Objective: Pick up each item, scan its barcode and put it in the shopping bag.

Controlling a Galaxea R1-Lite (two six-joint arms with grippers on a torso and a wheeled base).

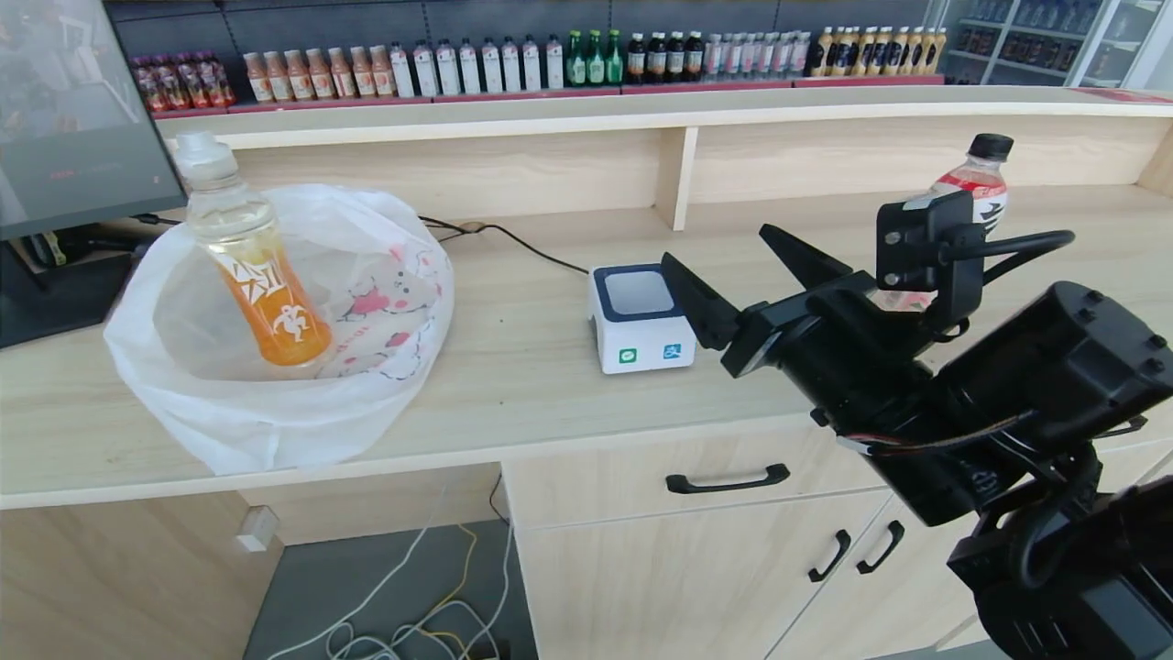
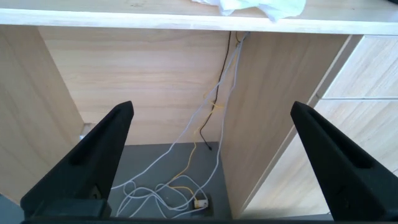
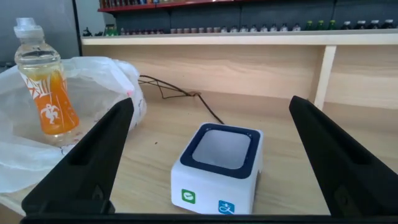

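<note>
Left gripper: we see the left gripper [image 2: 212,107] low down, below the counter's [image 1: 531,367] front edge, with its two fingers spread wide and nothing between them.
Floor: beyond it, we see loose cables [image 2: 168,186] lying in the open space under the counter.
Cabinet: a drawer handle [image 1: 727,479] sits on the front, just beneath the counter's edge.
Right gripper: we find the right gripper [image 1: 719,247] above the counter, just beside the scanner [image 1: 639,316], its fingers well apart and empty.
Scanner: a small white box with a dark-framed window on top; we see it near the middle of the counter, and a cord [image 1: 513,238] runs away behind it.
Shopping bag: the white shopping bag [image 1: 229,431] lies open on the counter's left part, well apart from the scanner.
Bagged item: an orange drink bottle [image 1: 261,284] stands in the bag, leaning a little.
Waiting item: we see a black-capped bottle [image 1: 982,179] upright on the counter, behind the right arm.
Monitor: a dark monitor [image 1: 73,119] stands beyond the bag at the far left.
Background: a shelf [image 1: 550,64] of bottles lines the far wall.
</note>
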